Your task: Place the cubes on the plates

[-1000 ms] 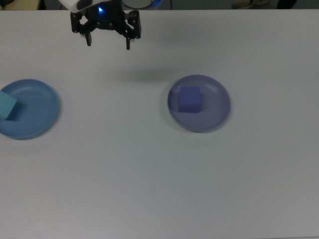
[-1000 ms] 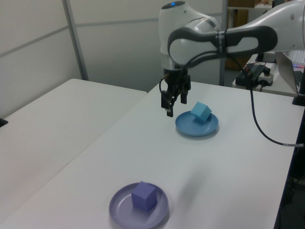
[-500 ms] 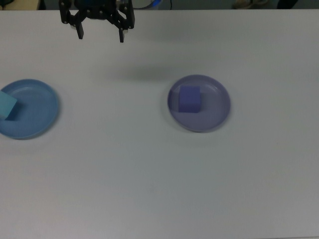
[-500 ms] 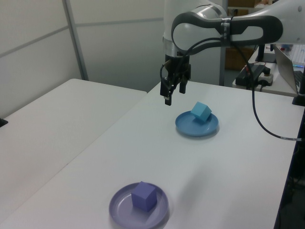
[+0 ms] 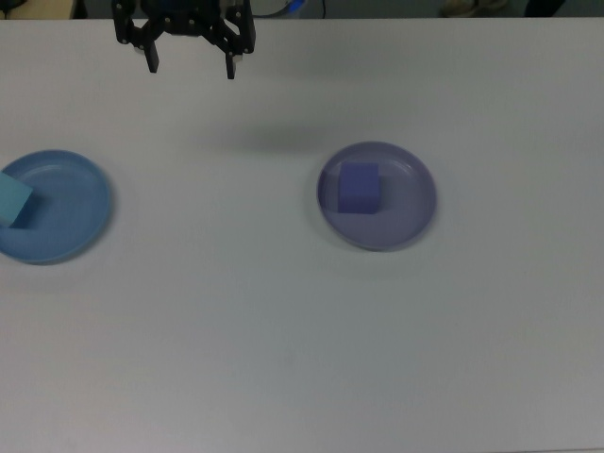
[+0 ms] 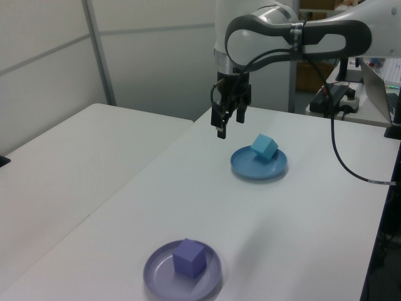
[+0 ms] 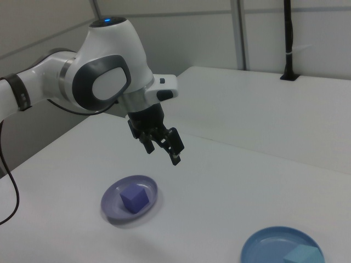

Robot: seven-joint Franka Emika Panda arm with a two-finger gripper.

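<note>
The task looks done: the violet cube (image 5: 360, 188) sits on the lavender plate (image 5: 415, 209), the cyan cube (image 5: 13, 200) rests tilted on the blue plate's (image 5: 71, 212) rim (not quite flat), and the gripper (image 5: 189, 66) hangs high, fingers spread, holding nothing.

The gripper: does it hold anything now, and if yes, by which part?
Nothing is held. The gripper is open and empty above the table; each cube sits on a plate.
</note>
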